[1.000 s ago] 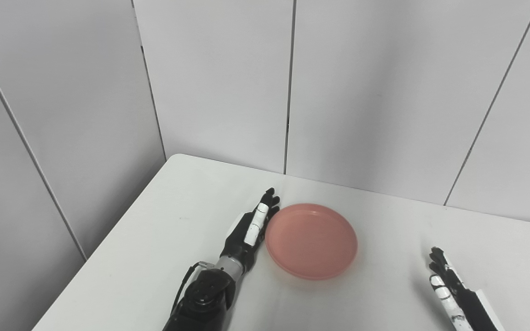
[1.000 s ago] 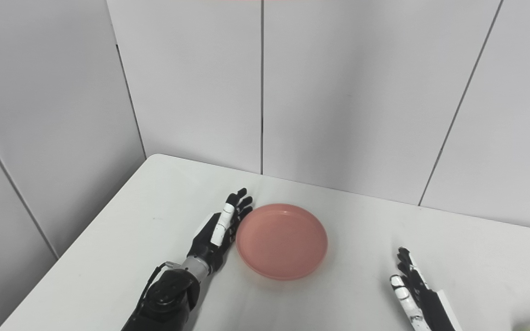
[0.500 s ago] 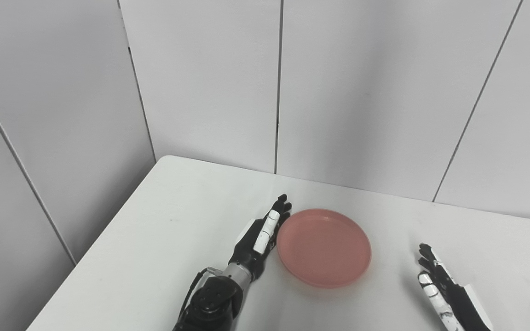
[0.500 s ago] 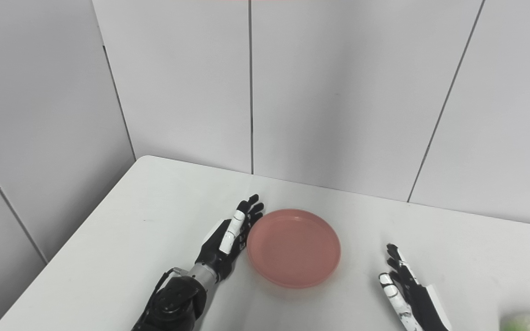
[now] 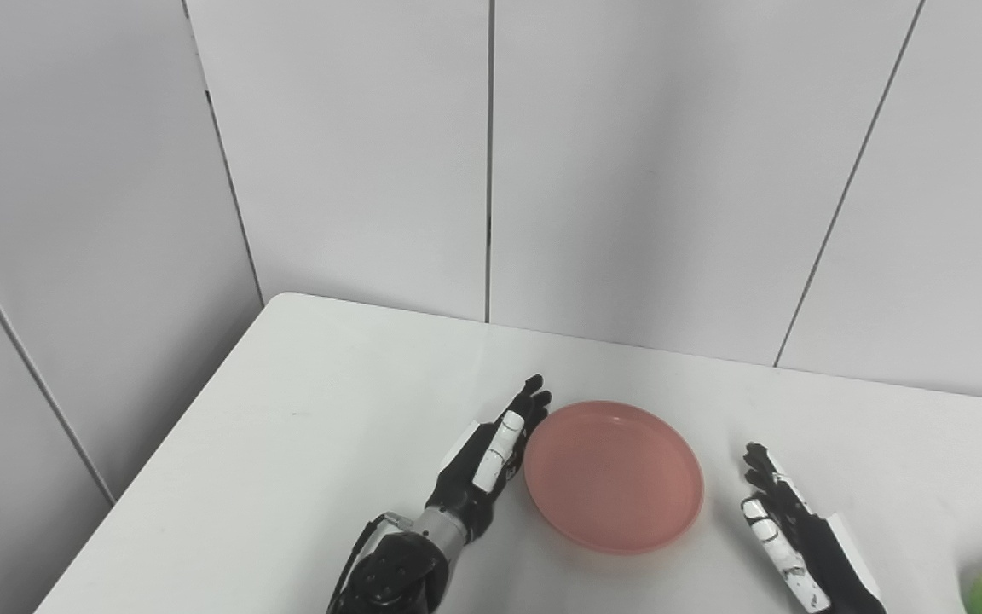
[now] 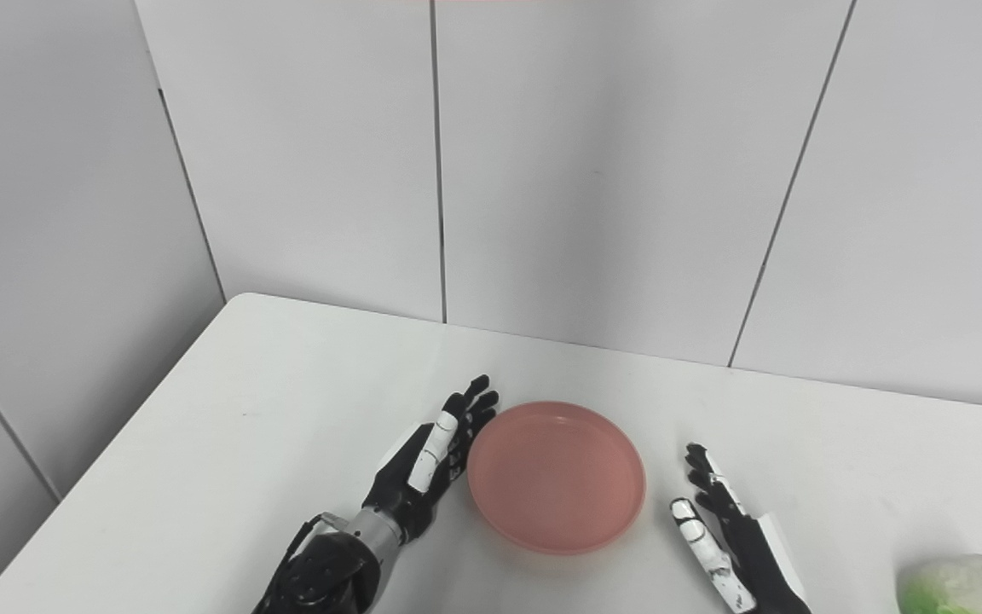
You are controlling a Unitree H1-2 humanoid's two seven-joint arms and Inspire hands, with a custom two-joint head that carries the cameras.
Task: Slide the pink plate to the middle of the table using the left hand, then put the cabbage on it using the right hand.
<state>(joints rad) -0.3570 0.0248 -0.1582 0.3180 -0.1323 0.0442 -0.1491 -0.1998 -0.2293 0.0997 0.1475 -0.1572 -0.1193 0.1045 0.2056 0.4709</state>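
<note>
i see the round pink plate [image 6: 556,476] lying flat and empty near the middle of the white table [image 6: 227,426], my left hand [image 6: 427,465] flat against its left rim with fingers straight, my right hand [image 6: 725,541] spread and empty just right of it, the cabbage [image 6: 964,585] at the far right edge.

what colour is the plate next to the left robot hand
Pink, a plain salmon shade; the plate shows best in the right eye view.
</note>
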